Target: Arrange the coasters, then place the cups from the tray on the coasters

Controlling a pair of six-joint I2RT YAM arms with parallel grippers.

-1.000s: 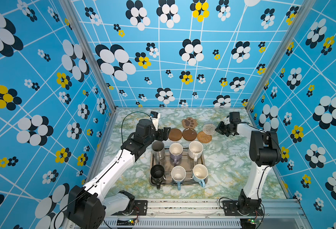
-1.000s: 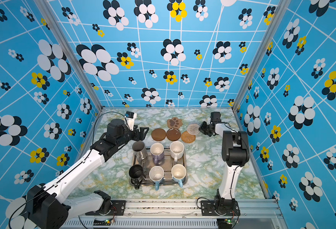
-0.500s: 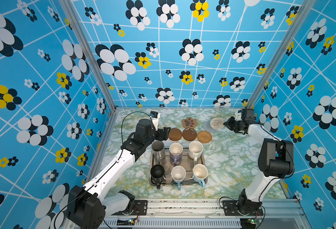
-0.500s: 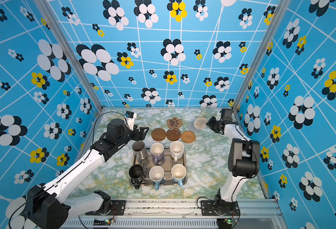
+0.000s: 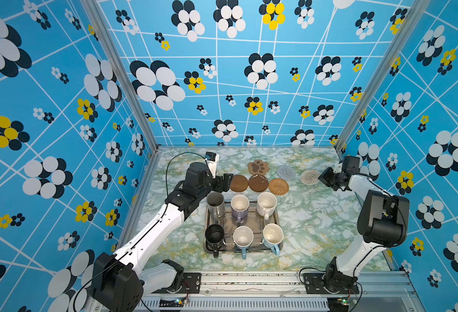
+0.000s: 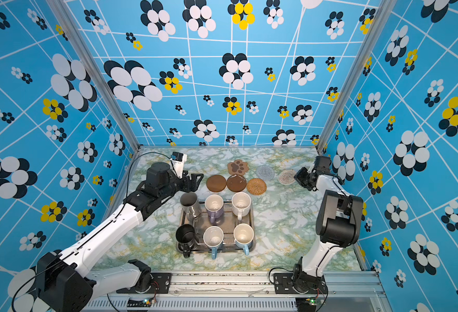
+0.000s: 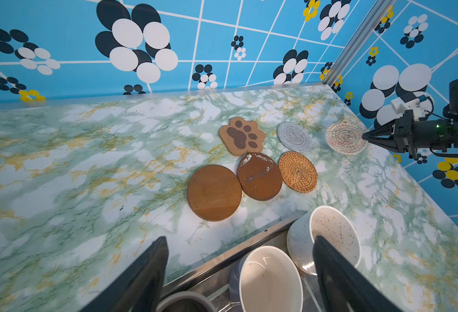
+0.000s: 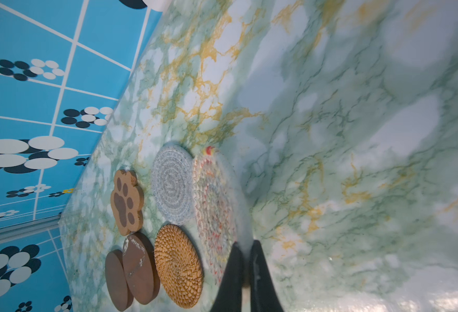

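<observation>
The six coasters lie at the far middle of the surface (image 5: 317, 221), just beyond the tray (image 5: 252, 219). In the nearer row are a plain brown disc (image 5: 239, 183), a scuffed brown disc (image 5: 258, 183) and a woven rattan round (image 5: 278, 186). Behind them are a cork-coloured paw-print coaster (image 5: 258, 167), a grey-blue coiled round (image 5: 286, 172) and a speckled pale round (image 5: 310, 177). The two discs touch at their edges, and the paw-print coaster meets the scuffed one. The speckled pale round sits apart to the right, its right-hand edge pinched in the closed right pincer (image 7: 364, 136), whose thin black fingers lie low over the surface. All six cups stand upright in the ridged silvery tray. A tall steel cup (image 5: 215, 202), a lavender mug (image 5: 240, 205) and a speckled cream-white mug (image 5: 267, 202) line the far side. A black mug (image 5: 214, 235) and two light blue mugs (image 5: 243, 237) (image 5: 273, 236) line the near side, their handles pointing to the front. The left pincer (image 5: 227, 180) hangs with its jaws spread wide, holding nothing, just left of the plain brown disc and beyond the steel cup. The surface is glossy green-and-white marble print with yellow veins, enclosed by blue flowered walls (image 5: 60, 135).
</observation>
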